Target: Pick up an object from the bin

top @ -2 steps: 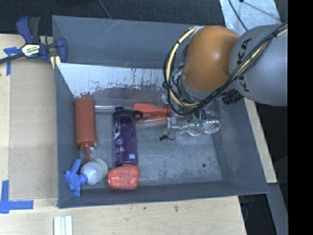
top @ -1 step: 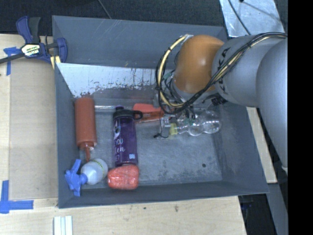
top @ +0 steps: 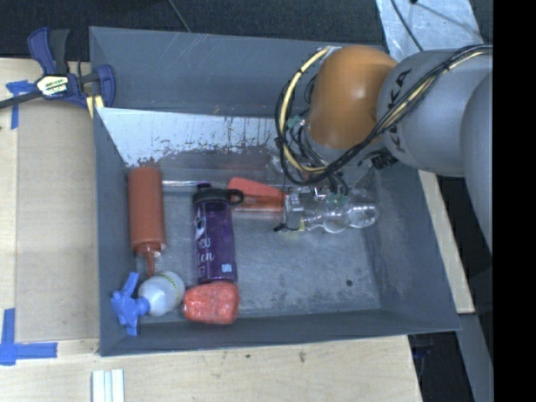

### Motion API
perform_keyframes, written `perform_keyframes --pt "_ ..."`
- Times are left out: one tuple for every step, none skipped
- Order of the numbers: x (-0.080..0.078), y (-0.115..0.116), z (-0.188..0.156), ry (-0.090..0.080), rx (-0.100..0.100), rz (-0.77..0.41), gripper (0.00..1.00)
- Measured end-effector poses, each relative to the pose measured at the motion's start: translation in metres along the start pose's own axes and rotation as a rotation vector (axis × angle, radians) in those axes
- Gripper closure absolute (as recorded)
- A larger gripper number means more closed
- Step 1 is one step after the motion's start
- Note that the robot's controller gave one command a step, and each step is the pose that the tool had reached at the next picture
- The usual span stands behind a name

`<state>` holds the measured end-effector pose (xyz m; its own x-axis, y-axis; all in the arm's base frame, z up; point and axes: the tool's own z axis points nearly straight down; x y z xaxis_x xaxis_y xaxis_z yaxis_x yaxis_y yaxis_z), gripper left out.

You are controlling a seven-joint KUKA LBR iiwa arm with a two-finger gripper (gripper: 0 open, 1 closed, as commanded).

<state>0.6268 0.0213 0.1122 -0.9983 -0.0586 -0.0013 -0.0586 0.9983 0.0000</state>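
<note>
My gripper (top: pixel 295 205) is low in the middle of the bin, under the arm's wrist. It sits between a clear plastic bottle (top: pixel 339 217), lying on its side just to its right, and a flat red-orange piece (top: pixel 255 193) just to its left. Whether it touches either one is hidden by the wrist. A purple bottle with a black cap (top: pixel 214 239) lies lengthwise a little further left.
A brown-red squeeze bottle (top: pixel 145 211) lies along the left wall. In the front left corner are a white bulb (top: pixel 162 292) with a blue plastic piece (top: pixel 126 303) and a red mesh-covered lump (top: pixel 211 303). The arm's orange cover and cables hang over the back right.
</note>
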Motion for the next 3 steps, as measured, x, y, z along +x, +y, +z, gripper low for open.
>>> perform_keyframes --pt "-0.001 0.004 -0.026 -0.006 0.000 0.038 0.00" --pt "-0.001 0.016 0.046 0.007 0.000 0.130 0.00" --pt "-0.001 0.018 0.040 -0.001 0.001 0.326 1.00"
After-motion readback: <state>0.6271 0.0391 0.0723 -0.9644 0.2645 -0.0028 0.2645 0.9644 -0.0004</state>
